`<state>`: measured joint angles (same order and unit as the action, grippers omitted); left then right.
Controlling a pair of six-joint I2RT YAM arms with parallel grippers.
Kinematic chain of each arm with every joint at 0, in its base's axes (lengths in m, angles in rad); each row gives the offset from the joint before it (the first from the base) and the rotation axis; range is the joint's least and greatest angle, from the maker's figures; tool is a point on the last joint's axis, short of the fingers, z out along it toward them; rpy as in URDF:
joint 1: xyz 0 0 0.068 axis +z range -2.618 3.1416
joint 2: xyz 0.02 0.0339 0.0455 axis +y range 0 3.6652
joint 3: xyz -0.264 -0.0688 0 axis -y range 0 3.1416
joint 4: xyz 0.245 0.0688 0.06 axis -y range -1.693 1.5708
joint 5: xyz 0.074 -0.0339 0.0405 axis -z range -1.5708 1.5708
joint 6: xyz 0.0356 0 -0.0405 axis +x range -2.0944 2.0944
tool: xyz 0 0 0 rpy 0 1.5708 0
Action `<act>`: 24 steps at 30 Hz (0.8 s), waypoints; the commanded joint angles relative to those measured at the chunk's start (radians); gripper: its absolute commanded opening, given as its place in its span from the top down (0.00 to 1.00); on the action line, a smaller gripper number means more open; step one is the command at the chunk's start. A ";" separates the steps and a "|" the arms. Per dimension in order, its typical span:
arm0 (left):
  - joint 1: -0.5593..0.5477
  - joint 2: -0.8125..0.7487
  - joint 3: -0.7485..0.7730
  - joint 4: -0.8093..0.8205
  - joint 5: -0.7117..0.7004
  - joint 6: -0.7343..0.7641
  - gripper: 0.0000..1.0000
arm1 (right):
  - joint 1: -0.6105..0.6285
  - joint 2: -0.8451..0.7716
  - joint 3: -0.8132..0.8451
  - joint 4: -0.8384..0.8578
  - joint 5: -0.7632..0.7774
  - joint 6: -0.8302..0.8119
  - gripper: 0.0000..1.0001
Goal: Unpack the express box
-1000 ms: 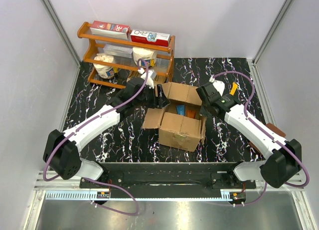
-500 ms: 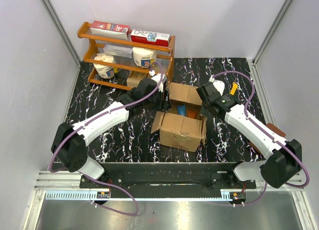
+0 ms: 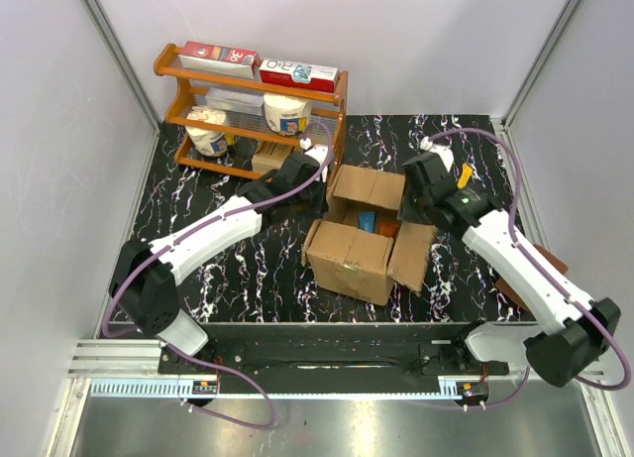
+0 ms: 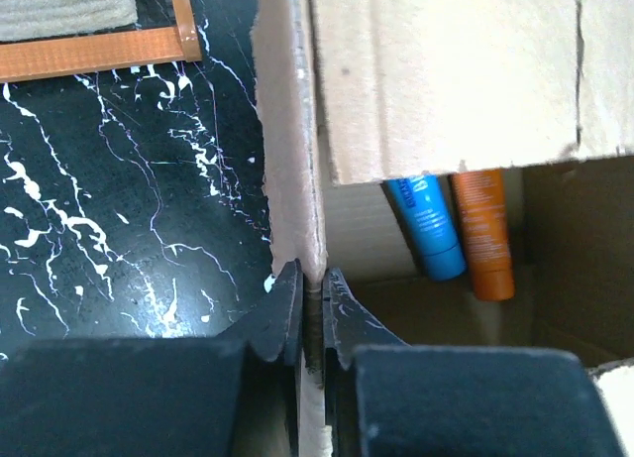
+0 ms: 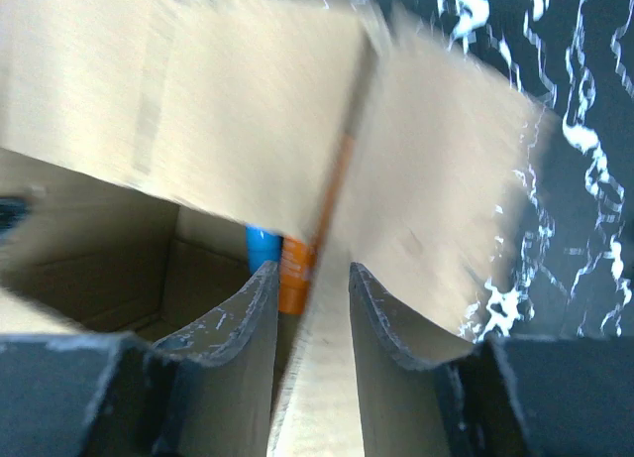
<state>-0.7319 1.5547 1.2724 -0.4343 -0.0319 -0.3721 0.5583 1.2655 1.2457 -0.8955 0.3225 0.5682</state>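
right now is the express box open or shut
Open: the express box has its flaps folded outward, and a blue tube and an orange tube show inside.

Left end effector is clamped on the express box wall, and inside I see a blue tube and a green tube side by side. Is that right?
Not quite. Next to the blue tube lies an orange tube, not a green one; the left wrist view shows it. The rest holds: the left end effector is clamped on the wall of the express box.
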 commanded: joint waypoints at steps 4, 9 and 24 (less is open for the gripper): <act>-0.009 -0.012 0.114 -0.064 0.047 0.127 1.00 | 0.002 -0.133 0.187 0.093 -0.081 -0.224 0.60; -0.009 -0.018 0.122 -0.089 0.038 0.153 1.00 | 0.003 -0.109 0.135 0.187 -0.284 -0.286 0.68; -0.011 -0.004 0.119 -0.101 0.033 0.154 1.00 | 0.130 0.005 -0.201 0.477 -0.171 -0.225 0.73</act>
<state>-0.7391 1.5600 1.3296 -0.5377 -0.0238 -0.2180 0.6857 1.2942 1.0824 -0.5655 0.0685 0.3439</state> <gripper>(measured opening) 0.079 0.271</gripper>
